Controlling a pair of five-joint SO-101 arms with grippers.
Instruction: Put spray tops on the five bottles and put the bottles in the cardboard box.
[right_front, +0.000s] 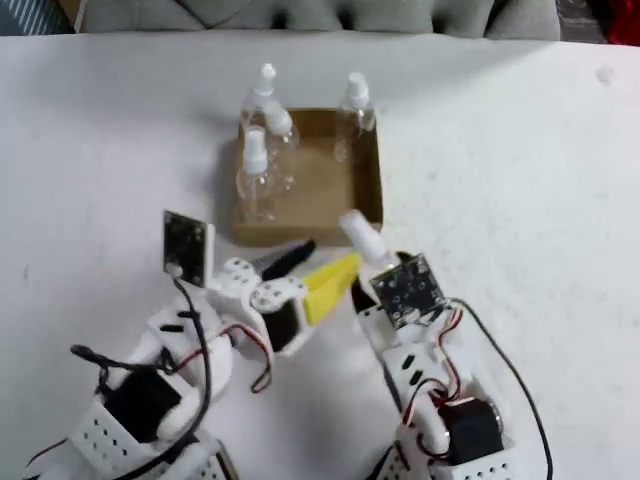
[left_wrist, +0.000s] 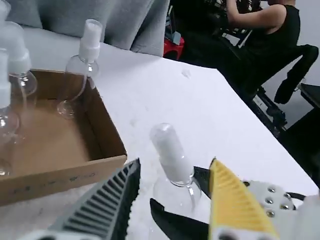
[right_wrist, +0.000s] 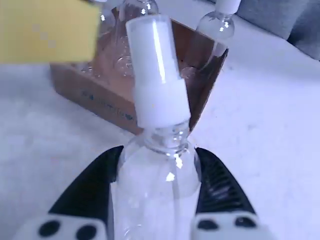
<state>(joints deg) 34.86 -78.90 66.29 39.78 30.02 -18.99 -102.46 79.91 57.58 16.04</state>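
My right gripper (right_wrist: 157, 172) is shut on a clear bottle (right_wrist: 155, 192) that wears a white spray top (right_wrist: 157, 75); it holds the bottle tilted just in front of the cardboard box (right_front: 365, 165). In the high view that bottle (right_front: 362, 238) lies at the box's near right corner. My left gripper (right_front: 332, 254) is open beside it, one finger yellow (left_wrist: 235, 200) and one grey (left_wrist: 107, 205), with the spray top (left_wrist: 170, 150) seen between and beyond them, untouched. Several capped bottles (right_front: 256, 170) stand in the box.
The box (left_wrist: 55, 172) sits mid-table, with bare white table (right_front: 500, 150) to its left and right. Both arm bases crowd the near edge, with loose cables (right_front: 500, 370). A grey sofa (right_front: 300, 15) lines the far side.
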